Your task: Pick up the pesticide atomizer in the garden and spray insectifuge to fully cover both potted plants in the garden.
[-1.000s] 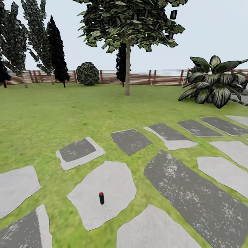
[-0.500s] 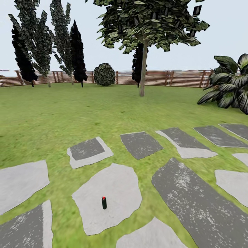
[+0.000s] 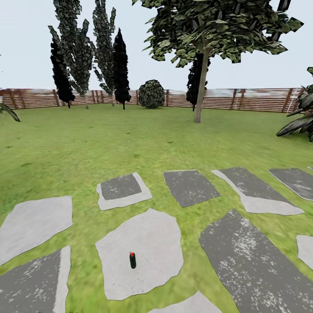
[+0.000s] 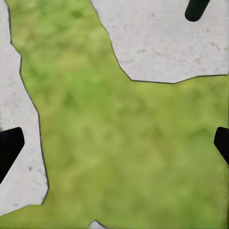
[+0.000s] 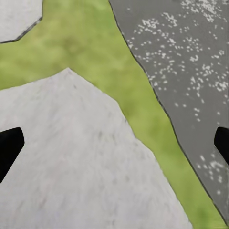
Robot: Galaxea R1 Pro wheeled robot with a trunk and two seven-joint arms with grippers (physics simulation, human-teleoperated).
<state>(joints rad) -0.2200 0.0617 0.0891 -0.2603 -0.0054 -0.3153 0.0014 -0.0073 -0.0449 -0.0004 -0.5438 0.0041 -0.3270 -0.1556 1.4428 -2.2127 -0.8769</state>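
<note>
The pesticide atomizer point(image 3: 132, 260), a small dark green canister with a red top, stands upright on a pale stone slab point(image 3: 143, 243) in the garden, low in the head view. Its dark green body also shows at the edge of the left wrist view point(image 4: 196, 9), on the same pale slab. My left gripper point(image 4: 114, 145) hangs open over grass, clear of the atomizer, its black fingertips point(image 4: 8, 148) far apart. My right gripper point(image 5: 114, 145) is open too, above a pale slab point(image 5: 71, 167), holding nothing. The potted plants are out of view.
Lawn point(image 3: 87, 139) stretches to a brown slat fence point(image 3: 252, 100). Dark and pale paving slabs point(image 3: 252, 261) lie around the atomizer. A tree trunk point(image 3: 201, 87), a round bush point(image 3: 151, 93) and dark cypresses point(image 3: 87, 56) stand far off. A big-leaved plant point(image 3: 302, 117) sits at the right edge.
The head camera has turned left, so the whole scene slid right: the big-leaved plant is nearly out of frame. The atomizer stays on its slab.
</note>
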